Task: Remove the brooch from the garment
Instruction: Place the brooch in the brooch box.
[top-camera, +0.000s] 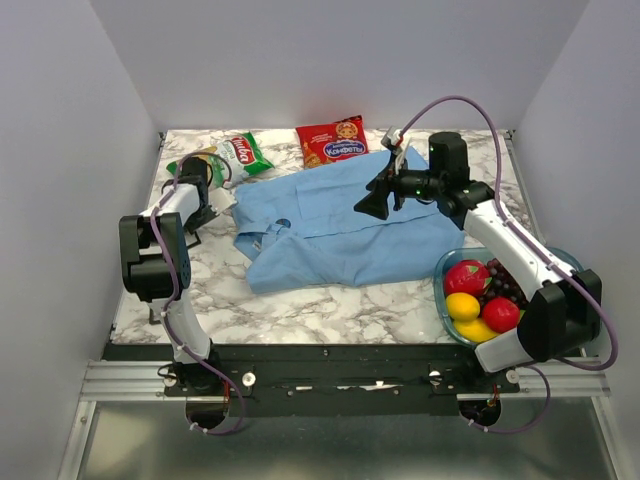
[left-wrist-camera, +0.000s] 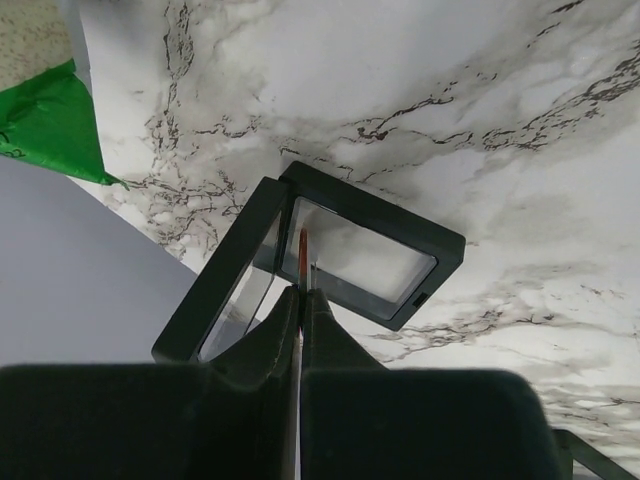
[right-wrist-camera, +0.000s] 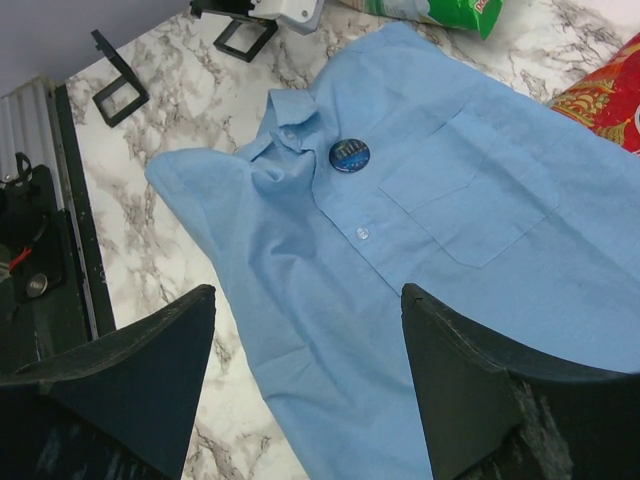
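- Light-blue shirt (top-camera: 340, 225): flat on marble table (top-camera: 330, 300), collar (right-wrist-camera: 290, 130) toward 9 o'clock in top view, hem toward 3.
- Right gripper (right-wrist-camera: 305, 300): above shirt, fingers wide apart, nothing between.
- Left gripper (left-wrist-camera: 301, 292): off shirt at 9 o'clock side, fingers pressed together, over open black display case (left-wrist-camera: 350, 260).
- Brooch (right-wrist-camera: 349, 154): pinned just below collar. Lies at 9 o'clock from right gripper in top view, about 12 to 1 o'clock ahead in wrist view. Round, so no long axis.
- Both arms about equally near. Right one open and facing it, so likely this one goes.
- Brooch look: tiny dark blue disc, pale marking on face.

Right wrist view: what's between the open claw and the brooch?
Between right claw and brooch: only the shirt with one white button, seen in the right wrist view.
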